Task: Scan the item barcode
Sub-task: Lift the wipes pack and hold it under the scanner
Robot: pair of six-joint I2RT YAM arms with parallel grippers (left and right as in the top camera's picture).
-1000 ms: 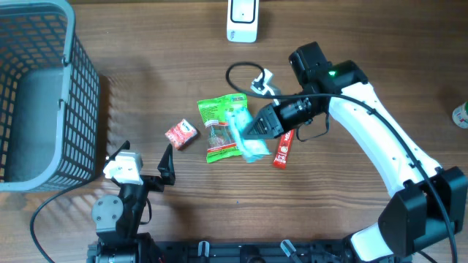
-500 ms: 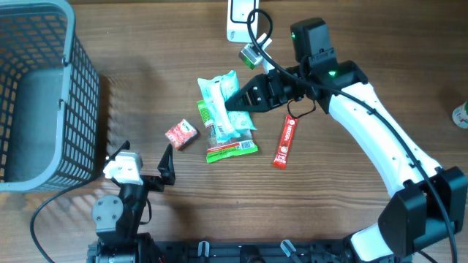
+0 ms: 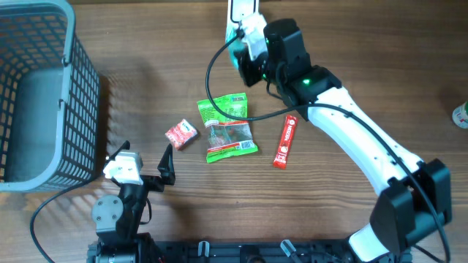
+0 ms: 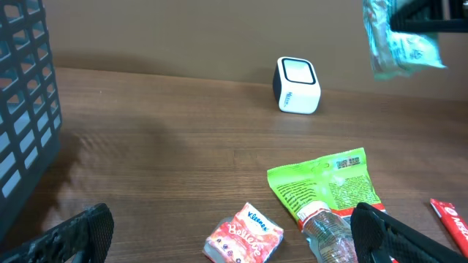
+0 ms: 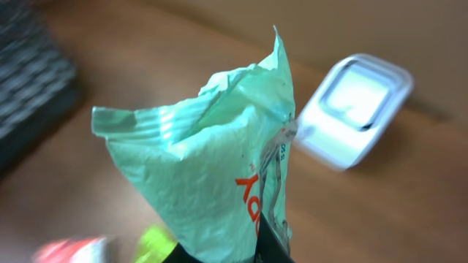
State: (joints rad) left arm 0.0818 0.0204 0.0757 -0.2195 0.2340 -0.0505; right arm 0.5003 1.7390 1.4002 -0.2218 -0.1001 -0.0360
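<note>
My right claw [image 5: 219, 252] grips the mint packet [image 5: 212, 168] aloft near the scanner [image 5: 357, 109]; my left claw [image 3: 144, 159] sits wide open.

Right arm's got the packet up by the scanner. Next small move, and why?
Probably ease the right gripper down and turn the teal packet toward the white scanner: the packet hangs clamped above and beside it, and no barcode visibly faces its window.

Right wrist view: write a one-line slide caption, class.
Jaws pinch a crumpled mint-green packet, the blurred white scanner behind it on the table.
</note>
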